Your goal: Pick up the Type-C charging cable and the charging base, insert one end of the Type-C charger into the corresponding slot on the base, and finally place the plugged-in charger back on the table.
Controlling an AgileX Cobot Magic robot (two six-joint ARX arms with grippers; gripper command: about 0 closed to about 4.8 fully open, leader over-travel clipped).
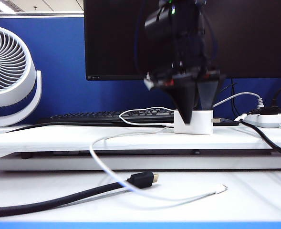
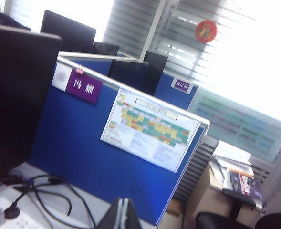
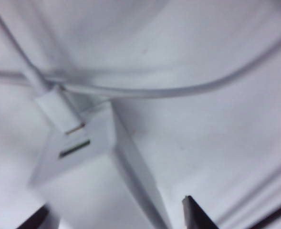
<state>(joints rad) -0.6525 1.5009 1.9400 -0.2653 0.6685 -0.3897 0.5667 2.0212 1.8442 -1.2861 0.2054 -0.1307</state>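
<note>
Around the charging base point(image 1: 194, 122) on the raised slab of the tabletop point(image 1: 59, 138), the right gripper point(image 1: 196, 102) points straight down with its jaws apart, 1 dark finger point(image 1: 184, 102) in front of the white block and the other just beside it; whether either touches the block cannot be told. From the right wrist view, the right gripper point(image 3: 116, 217) shows 2 dark fingertips point(image 3: 193, 212) flanking the base point(image 3: 90, 179), whose upper face carries a slot. A white plug of the Type-C charging cable point(image 3: 59, 110) is plugged into the base beside that slot. Outward, the Type-C charging cable point(image 1: 107, 167) loops off the slab and across the lower tabletop to a free plug. A thick black cable point(image 1: 73, 193) with a gold tip crosses it there. Behind the slab sit a black keyboard point(image 1: 97, 116) and a dark monitor point(image 1: 116, 38); a white fan point(image 1: 9, 71) stands at left, a power strip point(image 1: 274, 119) at right. Over in the left wrist view, the left gripper point(image 2: 121, 214) has its jaws together, empty, aimed at a blue partition point(image 2: 92, 152).
</note>
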